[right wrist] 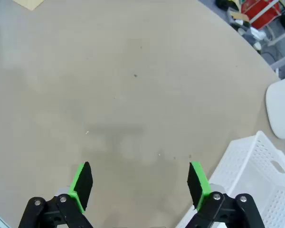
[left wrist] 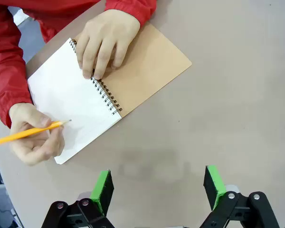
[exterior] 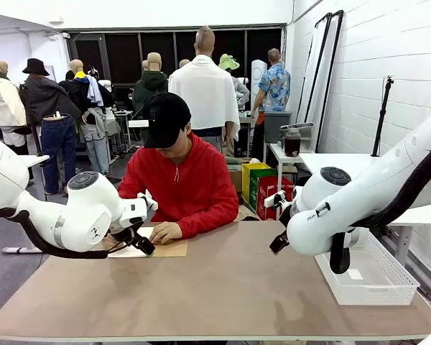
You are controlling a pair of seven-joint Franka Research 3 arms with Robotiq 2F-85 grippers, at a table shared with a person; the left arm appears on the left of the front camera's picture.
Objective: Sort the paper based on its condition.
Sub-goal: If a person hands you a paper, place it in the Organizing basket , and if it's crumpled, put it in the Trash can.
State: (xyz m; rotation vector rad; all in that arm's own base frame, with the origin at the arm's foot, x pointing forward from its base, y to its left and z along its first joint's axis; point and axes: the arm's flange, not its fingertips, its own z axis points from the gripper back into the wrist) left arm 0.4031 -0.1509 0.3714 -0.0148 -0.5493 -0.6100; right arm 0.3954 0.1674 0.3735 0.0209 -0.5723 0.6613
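No loose sheet of paper is in view. A spiral notebook [left wrist: 71,97] lies open on the table, white page up, its brown cover [left wrist: 145,71] folded out beside it. The person presses one hand [left wrist: 102,40] on the spiral and holds a yellow pencil [left wrist: 26,133] over the page with the other. My left gripper [left wrist: 159,187] hangs open above bare table just short of the notebook, and stands beside it [exterior: 140,241] in the front view. My right gripper [right wrist: 140,183] is open over bare tabletop, with nothing between its fingers.
A white mesh basket [exterior: 366,273] stands at the table's right edge, close beside my right gripper, its corner [right wrist: 249,173] in the right wrist view. The person in a red hoodie [exterior: 183,183] sits at the far side. A wide stretch of brown tabletop [exterior: 223,287] lies between the arms.
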